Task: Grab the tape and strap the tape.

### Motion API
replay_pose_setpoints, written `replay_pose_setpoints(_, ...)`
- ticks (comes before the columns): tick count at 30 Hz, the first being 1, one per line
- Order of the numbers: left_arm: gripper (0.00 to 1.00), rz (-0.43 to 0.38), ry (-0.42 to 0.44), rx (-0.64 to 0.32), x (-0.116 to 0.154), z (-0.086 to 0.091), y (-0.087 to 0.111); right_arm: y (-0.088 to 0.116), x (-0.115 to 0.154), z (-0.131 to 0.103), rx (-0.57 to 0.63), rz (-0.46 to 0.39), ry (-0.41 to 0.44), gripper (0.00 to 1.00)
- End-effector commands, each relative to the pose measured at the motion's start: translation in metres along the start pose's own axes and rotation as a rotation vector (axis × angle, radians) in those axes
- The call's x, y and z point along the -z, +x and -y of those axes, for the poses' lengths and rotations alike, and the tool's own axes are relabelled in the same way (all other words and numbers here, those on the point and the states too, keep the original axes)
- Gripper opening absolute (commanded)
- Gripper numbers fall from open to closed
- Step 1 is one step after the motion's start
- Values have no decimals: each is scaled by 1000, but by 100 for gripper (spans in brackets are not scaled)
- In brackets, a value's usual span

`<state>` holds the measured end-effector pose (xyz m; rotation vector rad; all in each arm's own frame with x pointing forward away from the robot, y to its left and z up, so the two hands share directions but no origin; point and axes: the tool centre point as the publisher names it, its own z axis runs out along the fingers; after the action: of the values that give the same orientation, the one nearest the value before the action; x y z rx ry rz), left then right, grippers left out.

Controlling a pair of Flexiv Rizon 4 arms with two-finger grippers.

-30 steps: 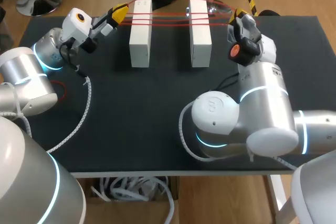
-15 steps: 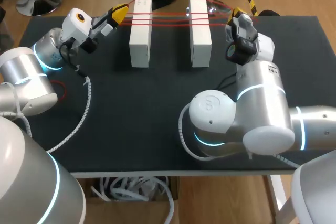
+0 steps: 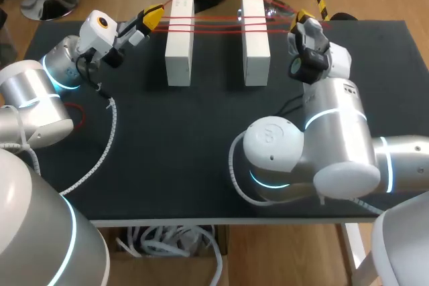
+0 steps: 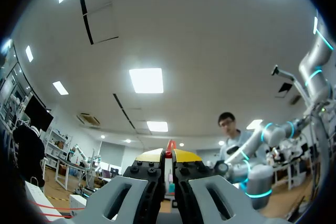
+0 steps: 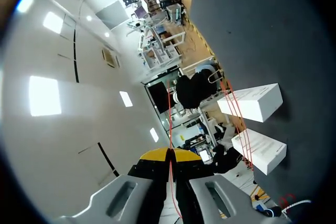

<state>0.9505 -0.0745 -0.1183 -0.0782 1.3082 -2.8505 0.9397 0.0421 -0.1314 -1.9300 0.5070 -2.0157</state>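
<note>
On the black bench (image 3: 201, 138), your right tool (image 3: 301, 15) has twisted slightly beside the white blocks (image 3: 179, 41); it and the left tool (image 3: 153, 15) stay clamped on red tape (image 3: 218, 21) strung across those blocks, strapping seemingly underway.

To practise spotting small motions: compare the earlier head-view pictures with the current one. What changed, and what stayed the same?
The right gripper shifted slightly toward the white blocks while its wrist turned, mostly in the first half second. It remains shut on the red tape. The left gripper, also shut on the tape, the blocks and the strands across them stayed as they were.
</note>
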Motion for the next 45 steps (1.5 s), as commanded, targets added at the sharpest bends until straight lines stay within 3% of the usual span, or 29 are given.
replay_pose_setpoints(1, 0, -1, 2, 0, 0, 0, 0, 3, 0, -2, 3, 7, 4, 0)
replay_pose_setpoints(12, 0, -1, 2, 0, 0, 0, 0, 3, 0, -2, 3, 7, 4, 0)
replay_pose_setpoints(17, 0, -70, -187, 91, -6, 13, 0, 3, 0, -2, 3, 7, 4, 0)
replay_pose_setpoints(22, 0, -87, -360, 144, -13, 21, 2, 3, 0, -2, 3, 7, 4, 0)
replay_pose_setpoints(25, 0, -78, -507, 169, -18, 28, 4, 3, 0, -2, 3, 7, 4, 0)
replay_pose_setpoints(31, 0, -26, -781, 206, -24, 40, 13, 3, 0, -2, 3, 7, 4, 0)
replay_pose_setpoints(32, 0, -15, -866, 246, -25, 42, 14, 3, 0, -2, 3, 7, 4, 0)
replay_pose_setpoints(36, 0, 26, -995, 256, -27, 48, 19, 3, 0, -2, 3, 7, 4, 0)
replay_pose_setpoints(40, 0, 72, -1188, 296, -30, 53, 22, 3, 0, -2, 3, 7, 4, 0)
replay_pose_setpoints(45, 0, 152, -1323, 261, -34, 56, 24, 3, 0, -2, 3, 7, 4, 0)
